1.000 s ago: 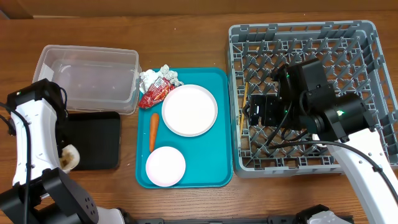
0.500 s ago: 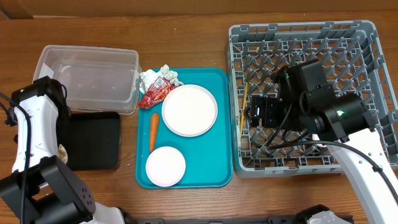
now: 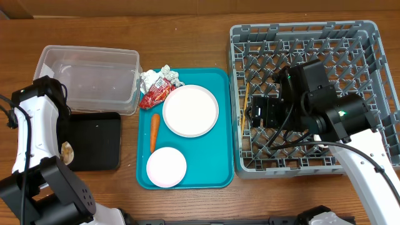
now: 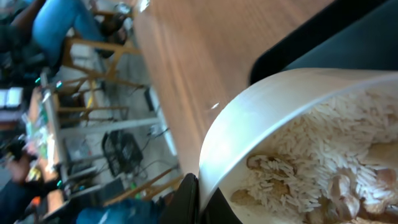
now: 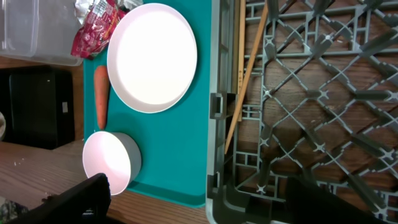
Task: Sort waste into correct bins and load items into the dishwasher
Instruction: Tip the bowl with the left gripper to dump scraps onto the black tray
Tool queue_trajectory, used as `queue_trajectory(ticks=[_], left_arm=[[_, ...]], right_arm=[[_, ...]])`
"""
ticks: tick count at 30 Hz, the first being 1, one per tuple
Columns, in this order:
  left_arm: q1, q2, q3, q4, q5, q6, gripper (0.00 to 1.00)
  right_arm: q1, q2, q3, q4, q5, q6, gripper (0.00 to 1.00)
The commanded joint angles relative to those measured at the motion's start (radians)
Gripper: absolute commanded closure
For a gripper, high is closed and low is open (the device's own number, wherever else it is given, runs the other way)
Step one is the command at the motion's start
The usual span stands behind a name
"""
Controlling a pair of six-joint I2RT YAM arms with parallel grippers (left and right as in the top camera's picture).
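The left gripper (image 4: pixel 200 200), pinching a white round bowl (image 4: pixel 249 124) of rice scraps (image 4: pixel 323 143), has nudged it along the flat black rectangular tray's (image 3: pixel 94 140) edge; the scraps are not yet dumped. The right gripper (image 5: pixel 208 199) is spread and empty.

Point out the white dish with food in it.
The bowl in the left gripper: it holds rice. The big dish and small cup on the teal tray are empty.

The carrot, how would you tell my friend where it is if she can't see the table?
Find the teal tray in the middle of the table, left of the grey rack. The carrot lies along its left side, between the red wrapper and the small bowl, beside the big white plate. It is the only long, thin, orange thing there.
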Motion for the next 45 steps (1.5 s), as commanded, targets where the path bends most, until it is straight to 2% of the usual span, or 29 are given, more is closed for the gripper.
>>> queue_trajectory(ticks=[1,5,11,13,16,18,24,28,33,40,43,45], left_arm=[[0.005,0.015,-0.002,-0.049,-0.111,-0.177,0.96],[0.004,0.053,-0.002,-0.114,-0.136,-0.277,0.96],[-0.023,0.183,-0.002,-0.143,-0.085,-0.285,0.96],[-0.050,0.224,-0.002,-0.182,-0.113,-0.347,0.96],[-0.102,0.269,-0.002,-0.259,-0.181,-0.511,0.96],[-0.134,0.288,-0.002,-0.285,-0.231,-0.566,0.96],[-0.206,0.295,0.000,-0.298,-0.339,-0.561,0.96],[-0.238,0.295,0.000,-0.298,-0.406,-0.444,0.96],[-0.259,0.295,0.000,-0.298,-0.389,-0.423,0.96],[-0.263,0.295,0.000,-0.298,-0.387,-0.303,0.96],[-0.274,0.295,0.000,-0.298,-0.394,-0.310,0.96],[-0.284,0.291,0.001,-0.298,-0.384,-0.205,0.96]], right_arm=[[0.004,-0.009,0.006,0.008,0.011,-0.006,0.07],[0.004,-0.009,0.006,0.009,0.011,-0.006,0.07],[0.004,-0.009,0.006,0.010,0.011,-0.006,0.07],[0.004,-0.009,0.006,0.009,0.010,-0.006,0.07],[0.004,-0.009,0.006,0.002,0.010,-0.006,0.07],[0.004,-0.009,0.006,-0.002,0.010,-0.005,0.07],[0.004,-0.009,0.006,-0.001,0.010,-0.005,0.07],[0.004,-0.009,0.006,-0.002,0.010,-0.002,0.07],[0.004,-0.009,0.006,0.005,0.010,-0.002,0.07],[0.004,-0.009,0.006,0.005,0.010,-0.002,0.07],[0.004,-0.009,0.006,0.005,0.010,-0.002,0.07],[0.004,-0.009,0.006,0.005,0.010,-0.002,0.07]])
